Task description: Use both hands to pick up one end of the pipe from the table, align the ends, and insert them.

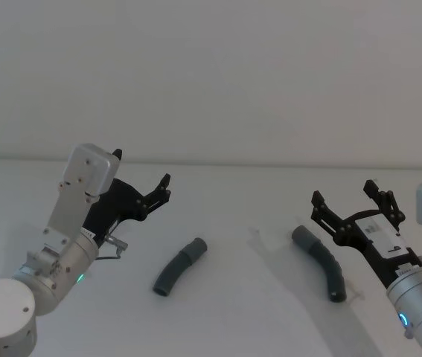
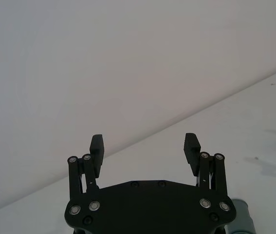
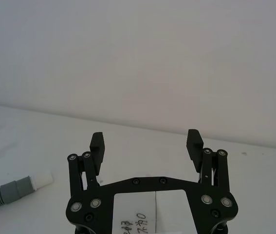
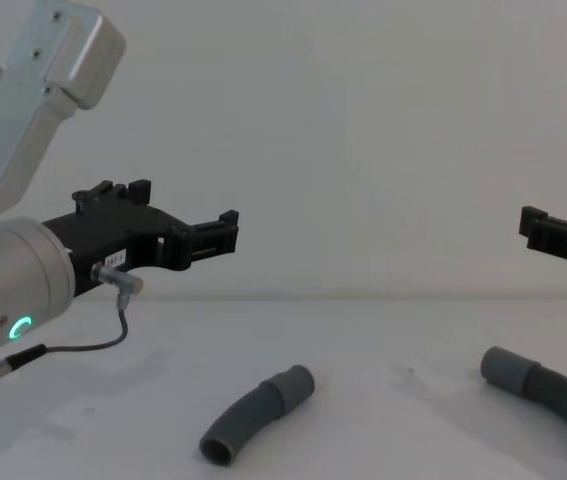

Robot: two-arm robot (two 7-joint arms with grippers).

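Two curved dark-grey ribbed pipe pieces lie apart on the white table. The left piece rests right of and below my left gripper, which hovers open with nothing between its fingers. A grey cuff of that piece peeks out beside the left gripper. The right piece lies just left of my right gripper, also open and holding nothing. In the right wrist view this piece ends in a whitish tip, off to the side of the right gripper.
A plain pale wall rises behind the table. White table surface lies between the two pipe pieces and in front of them.
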